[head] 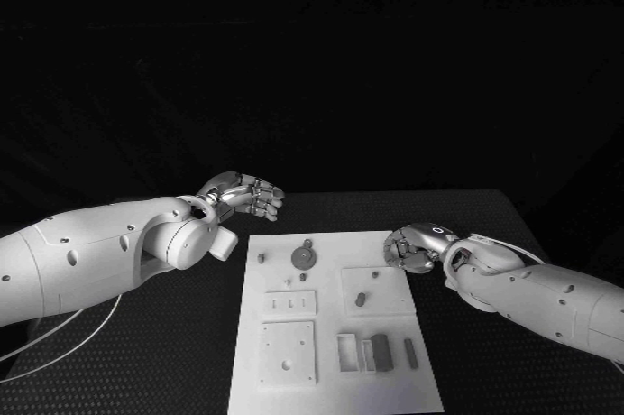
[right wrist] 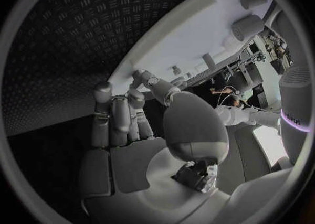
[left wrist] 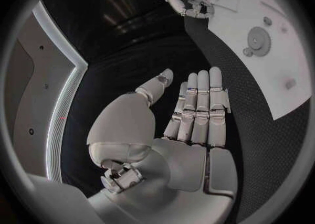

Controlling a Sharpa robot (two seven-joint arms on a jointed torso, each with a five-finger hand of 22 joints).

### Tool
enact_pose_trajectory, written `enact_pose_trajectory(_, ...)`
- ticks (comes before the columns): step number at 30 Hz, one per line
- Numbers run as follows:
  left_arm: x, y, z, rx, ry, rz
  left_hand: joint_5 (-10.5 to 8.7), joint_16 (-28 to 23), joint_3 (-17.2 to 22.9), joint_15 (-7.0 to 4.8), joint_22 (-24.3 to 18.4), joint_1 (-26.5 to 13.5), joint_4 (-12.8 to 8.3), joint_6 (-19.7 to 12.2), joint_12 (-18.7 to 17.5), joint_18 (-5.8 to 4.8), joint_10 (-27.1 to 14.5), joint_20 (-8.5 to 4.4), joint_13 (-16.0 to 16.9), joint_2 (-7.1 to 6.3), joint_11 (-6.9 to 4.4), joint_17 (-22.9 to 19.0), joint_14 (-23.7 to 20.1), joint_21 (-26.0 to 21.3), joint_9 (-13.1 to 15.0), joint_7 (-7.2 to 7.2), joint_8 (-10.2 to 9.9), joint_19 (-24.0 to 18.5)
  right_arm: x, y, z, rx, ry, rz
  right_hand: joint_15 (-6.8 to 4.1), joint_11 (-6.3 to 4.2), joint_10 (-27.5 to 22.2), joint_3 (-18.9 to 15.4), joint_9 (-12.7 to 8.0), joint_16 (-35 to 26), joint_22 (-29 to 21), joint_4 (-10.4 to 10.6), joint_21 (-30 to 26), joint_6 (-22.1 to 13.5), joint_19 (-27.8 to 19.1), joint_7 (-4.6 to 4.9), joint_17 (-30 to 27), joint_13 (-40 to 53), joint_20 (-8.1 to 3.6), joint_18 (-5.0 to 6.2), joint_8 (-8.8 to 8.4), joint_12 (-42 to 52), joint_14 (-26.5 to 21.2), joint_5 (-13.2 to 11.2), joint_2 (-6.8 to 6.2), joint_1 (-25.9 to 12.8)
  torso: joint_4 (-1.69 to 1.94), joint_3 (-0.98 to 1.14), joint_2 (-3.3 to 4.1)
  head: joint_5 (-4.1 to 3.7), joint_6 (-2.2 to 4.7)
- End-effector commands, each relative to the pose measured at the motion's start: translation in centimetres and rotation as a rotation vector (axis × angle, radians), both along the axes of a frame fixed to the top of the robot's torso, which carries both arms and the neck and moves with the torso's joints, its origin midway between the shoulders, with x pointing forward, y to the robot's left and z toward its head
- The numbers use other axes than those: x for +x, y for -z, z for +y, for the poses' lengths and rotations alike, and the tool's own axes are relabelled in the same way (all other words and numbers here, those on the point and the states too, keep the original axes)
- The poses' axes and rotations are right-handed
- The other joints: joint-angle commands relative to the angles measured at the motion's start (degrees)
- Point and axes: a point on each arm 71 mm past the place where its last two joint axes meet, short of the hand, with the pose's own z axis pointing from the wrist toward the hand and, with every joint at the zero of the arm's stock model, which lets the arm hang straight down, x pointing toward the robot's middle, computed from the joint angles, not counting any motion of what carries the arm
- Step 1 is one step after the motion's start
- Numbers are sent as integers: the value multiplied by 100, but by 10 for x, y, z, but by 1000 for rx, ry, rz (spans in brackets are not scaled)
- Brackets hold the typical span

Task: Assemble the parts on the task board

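The white task board (head: 333, 379) lies in the middle of the table. On it are a grey gear (head: 303, 255), a slotted plate (head: 289, 302), a square plate (head: 288, 352), a dark block (head: 380, 352) and a thin bar (head: 409, 352). My left hand (head: 244, 197) hovers past the board's far left corner, fingers straight and close together, holding nothing; its flat palm (left wrist: 190, 129) faces the gear (left wrist: 257, 38). My right hand (head: 414, 248) sits at the board's far right edge with its fingers (right wrist: 118, 114) curled in. I see nothing in them.
A white bracket (head: 349, 352) stands beside the dark block. A small peg (head: 261, 259) lies near the board's left edge. Two pale cylinders (right wrist: 248, 24) stand on the board (right wrist: 190, 35). Black table (head: 156, 361) surrounds the board on all sides.
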Motion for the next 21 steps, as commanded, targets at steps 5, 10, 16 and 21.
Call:
enact_pose_trajectory(5, -1, -1, -2, -7, 18, -3, 9, -34, -7, -4, 7, 6, 26, -22, -25, 76, 25, -33, 9, -26, 5, 9, 28, -31, 7, 30, -35, 16, -1, 1, 2, -9, -7, 4, -25, -25, -2, 20, 12, 37, 104, -29, 29, 220, 9, 144, -5, -10, -31, 255, 30, 11, 6, 23, 78, -12, -3, 3, 0, -6, -6)
enact_pose_trajectory(10, -1, -1, -2, -7, 19, -3, 9, -36, -6, -4, 8, 6, 26, -22, -26, 76, 26, -33, 10, -26, 5, 12, 29, -32, 8, 30, -35, 16, -1, 2, 3, -7, -12, 4, -37, -40, -2, 32, 28, 38, 105, -48, 31, 280, 5, 127, -3, -9, -29, 255, 58, 9, 5, 22, 166, -23, 0, 4, 1, -9, -13)
enact_pose_trajectory(16, -1, -1, -2, -7, 18, -4, 9, -38, -6, -4, 9, 6, 26, -21, -27, 76, 27, -33, 11, -25, 4, 15, 30, -33, 8, 29, -35, 16, -1, 2, 5, -3, -18, 3, -73, -85, 8, 29, 70, 45, 107, -67, 40, 428, 4, 78, 18, -7, -27, 255, 132, 9, 20, 22, 222, -59, -2, 2, 5, -11, -19)
enact_pose_trajectory(21, -1, -1, -2, -7, 19, -4, 9, -40, -5, -5, 10, 7, 27, -20, -28, 76, 28, -33, 12, -23, 4, 18, 31, -33, 9, 29, -35, 17, -1, 2, 6, -6, -14, -10, -138, -165, 15, 50, 151, 42, 104, -73, 41, 654, -6, -10, 7, -9, -25, 255, 256, -4, 9, 23, 391, -77, 0, 3, 1, -15, -26)
